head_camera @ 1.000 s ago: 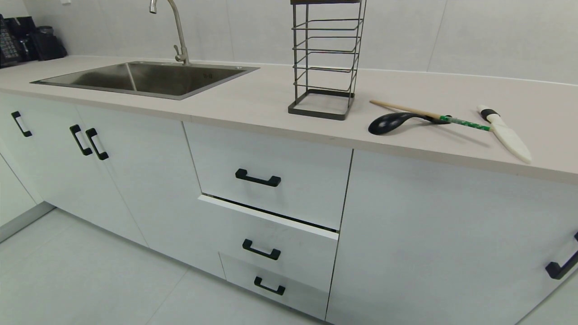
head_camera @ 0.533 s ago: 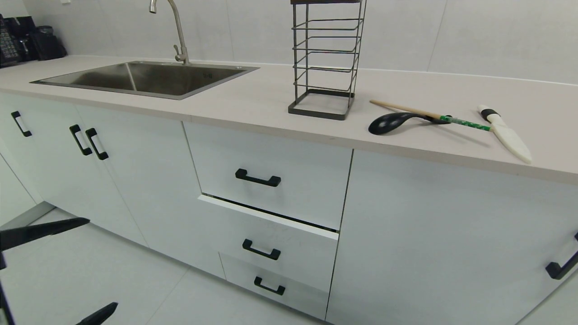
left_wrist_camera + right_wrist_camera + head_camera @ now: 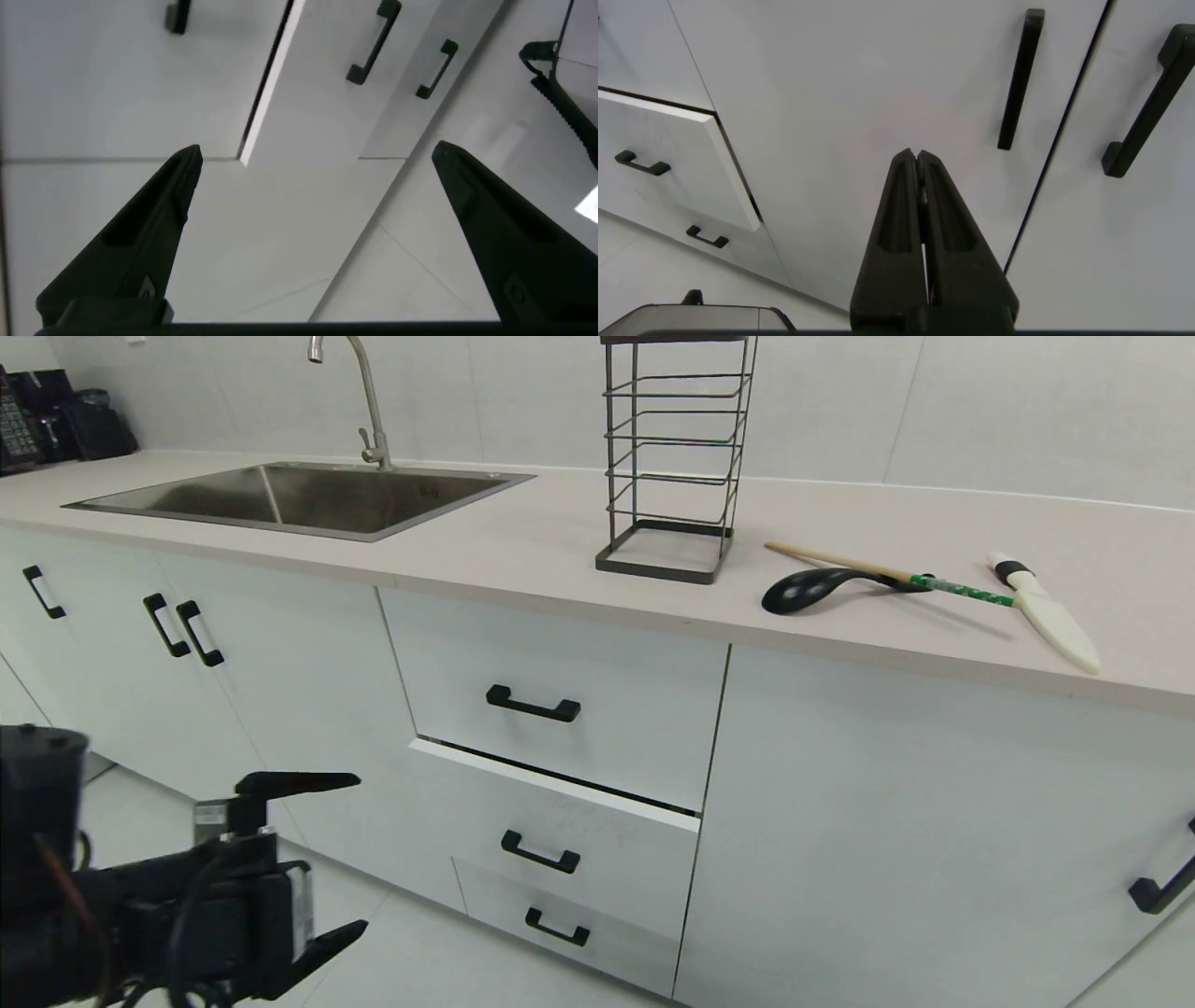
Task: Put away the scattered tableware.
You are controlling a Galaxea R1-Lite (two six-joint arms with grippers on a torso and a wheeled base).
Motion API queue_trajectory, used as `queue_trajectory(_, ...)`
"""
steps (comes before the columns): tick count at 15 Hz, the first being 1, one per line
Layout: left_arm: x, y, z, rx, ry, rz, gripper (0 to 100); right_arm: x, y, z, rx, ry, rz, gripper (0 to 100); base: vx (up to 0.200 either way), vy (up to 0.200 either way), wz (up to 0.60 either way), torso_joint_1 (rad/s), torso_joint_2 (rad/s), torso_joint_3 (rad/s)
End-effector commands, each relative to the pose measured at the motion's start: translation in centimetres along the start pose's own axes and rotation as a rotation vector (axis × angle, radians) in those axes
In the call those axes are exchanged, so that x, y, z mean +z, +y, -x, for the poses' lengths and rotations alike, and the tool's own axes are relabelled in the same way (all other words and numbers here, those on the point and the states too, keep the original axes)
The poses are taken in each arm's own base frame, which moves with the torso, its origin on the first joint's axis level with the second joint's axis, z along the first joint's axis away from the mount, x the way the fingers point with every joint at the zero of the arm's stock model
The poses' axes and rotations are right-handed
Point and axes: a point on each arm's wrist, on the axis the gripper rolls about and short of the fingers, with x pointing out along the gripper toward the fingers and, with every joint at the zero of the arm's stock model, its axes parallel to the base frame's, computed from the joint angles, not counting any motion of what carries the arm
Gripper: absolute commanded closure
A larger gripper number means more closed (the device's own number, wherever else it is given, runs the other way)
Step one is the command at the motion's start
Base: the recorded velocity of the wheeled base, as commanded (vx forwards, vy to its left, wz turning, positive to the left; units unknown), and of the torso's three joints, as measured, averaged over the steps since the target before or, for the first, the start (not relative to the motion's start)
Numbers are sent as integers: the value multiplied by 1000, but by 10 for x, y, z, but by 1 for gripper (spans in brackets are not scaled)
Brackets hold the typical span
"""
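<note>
Low at the robot's left side, the left gripper (image 3: 362, 854) hangs in front of the white cabinets, below the level of the countertop (image 3: 523, 555), with its two black fingers spread wide apart and nothing between them. Its own wrist camera shows the same gripper (image 3: 318, 154) fully released, looking over pale floor tiles toward cabinet fronts with black handles (image 3: 374, 42). The right gripper (image 3: 917, 159) has its fingers pressed flat together, clenched on nothing, and faces plain white cabinet doors with upright black handles (image 3: 1020, 79). Up on the countertop, toward the robot's right, lie the loose utensils: a black spoon (image 3: 808, 590) with its bowl toward the front edge, a wooden stick (image 3: 887, 571) with a green patterned end lying across the spoon's handle, and, just beyond the green end, a white knife (image 3: 1046, 616) with a black band near its handle, pointing toward the front edge. A tall black wire rack (image 3: 653, 569) stands upright near the spoon, on the side toward the sink. Farther to the left, a steel sink (image 3: 373, 535) is set into the countertop with a curved faucet (image 3: 369, 401) behind it. Below the rack are three stacked drawers; the middle drawer (image 3: 551, 803) stands slightly out from the top drawer (image 3: 560, 653) above it.
</note>
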Motion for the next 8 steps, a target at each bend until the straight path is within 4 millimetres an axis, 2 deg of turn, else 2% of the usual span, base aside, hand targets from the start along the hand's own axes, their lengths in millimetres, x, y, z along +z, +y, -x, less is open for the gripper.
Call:
queue_trajectory(1,-9,-9,-67,-149,11,-27,0,0,0,0,1,2,0,100,0,0,0,0,0,0)
queue_trajectory(5,-13,-18,-108,-232,5,-67,0,0,0,0,1,2,0,100,0,0,0,0,0,0)
queue_trajectory(8,-17,-27,-120,-288,14,-61,0,0,0,0,1,2,0,100,0,0,0,0,0,0)
